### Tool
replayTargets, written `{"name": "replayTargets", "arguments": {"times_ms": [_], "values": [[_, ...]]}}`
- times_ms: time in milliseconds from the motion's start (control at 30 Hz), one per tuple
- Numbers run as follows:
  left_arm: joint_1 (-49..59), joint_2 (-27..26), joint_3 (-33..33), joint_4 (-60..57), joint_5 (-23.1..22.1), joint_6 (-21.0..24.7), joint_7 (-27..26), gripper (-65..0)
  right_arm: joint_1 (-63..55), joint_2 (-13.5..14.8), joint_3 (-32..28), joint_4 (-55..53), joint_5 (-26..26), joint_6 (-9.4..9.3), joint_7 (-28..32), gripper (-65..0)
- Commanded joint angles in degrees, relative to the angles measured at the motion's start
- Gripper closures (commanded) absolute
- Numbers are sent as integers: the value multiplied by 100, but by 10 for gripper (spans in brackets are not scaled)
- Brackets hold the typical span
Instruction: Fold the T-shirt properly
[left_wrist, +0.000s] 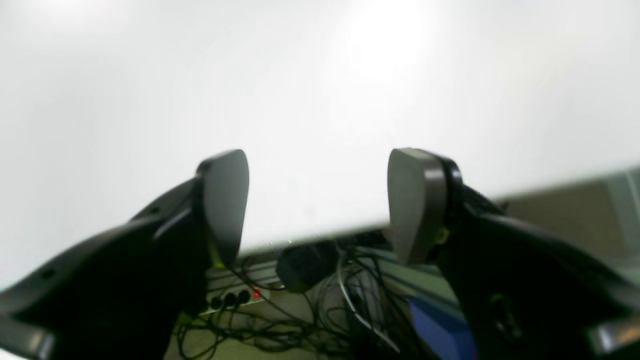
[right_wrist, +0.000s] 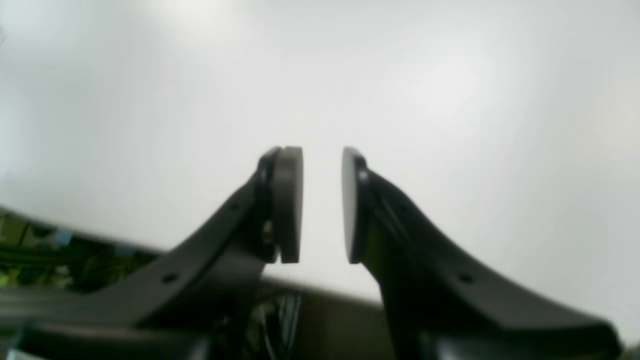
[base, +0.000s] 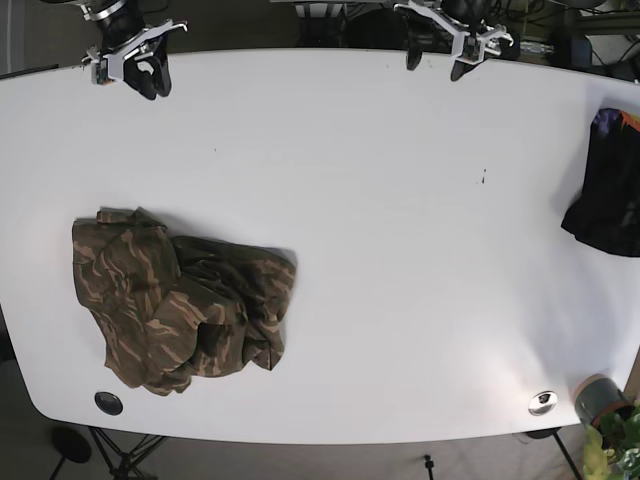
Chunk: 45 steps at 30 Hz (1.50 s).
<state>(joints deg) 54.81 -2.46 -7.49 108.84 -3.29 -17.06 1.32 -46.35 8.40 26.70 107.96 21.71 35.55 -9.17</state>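
A crumpled camouflage T-shirt (base: 180, 300) lies on the white table (base: 380, 240) at the left front in the base view. My left gripper (base: 437, 58) hangs open and empty over the table's far edge, right of centre; its wrist view shows the fingers (left_wrist: 225, 200) spread wide over bare table. My right gripper (base: 148, 78) is at the far left corner, empty, with its pads (right_wrist: 289, 205) a narrow gap apart. Both grippers are far from the shirt. The shirt is out of both wrist views.
A dark folded garment (base: 605, 195) lies at the table's right edge. A small round metal disc (base: 542, 402) and a dark cup (base: 598, 396) sit at the front right corner. A black grommet (base: 108, 403) is at the front left. Cables (left_wrist: 320, 305) lie below the far edge.
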Motion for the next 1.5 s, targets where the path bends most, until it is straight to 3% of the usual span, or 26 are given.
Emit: {"name": "replayTargets", "arguments": {"times_ms": [0,200,433,700,933,1167,1367,1467], "values": [[-140,-13,50,92,-36,-57,241,-397,103,52,42,92,83,27,130,-130],[-984,31,155,119,-36,-57,813,-397,1000,87,60,109,75,27,-758,-132],[-1608,31,313,119,-36,-57,1481,-397,2081,412,60,74,75,-8,-1760,-135],[-2180,31,313,119,-36,-57,2052,-397,3435,535,60,-84,13,-17,-2727,-317],[-2637,31,305,110,-45,-57,2035,-397,4674,500,60,-884,-840,-17,-3096,-322],[-3507,110,595,83,-27,-57,2105,-397,5342,562,69,-1790,-1306,-17,-3079,-325],[-4412,136,850,83,-27,-57,3081,-397,6072,676,772,-2880,-1613,-17,-3079,-327],[-4667,136,982,75,-27,-57,3310,-396,6415,799,1159,-3460,-1657,-17,-3070,-327]]}}
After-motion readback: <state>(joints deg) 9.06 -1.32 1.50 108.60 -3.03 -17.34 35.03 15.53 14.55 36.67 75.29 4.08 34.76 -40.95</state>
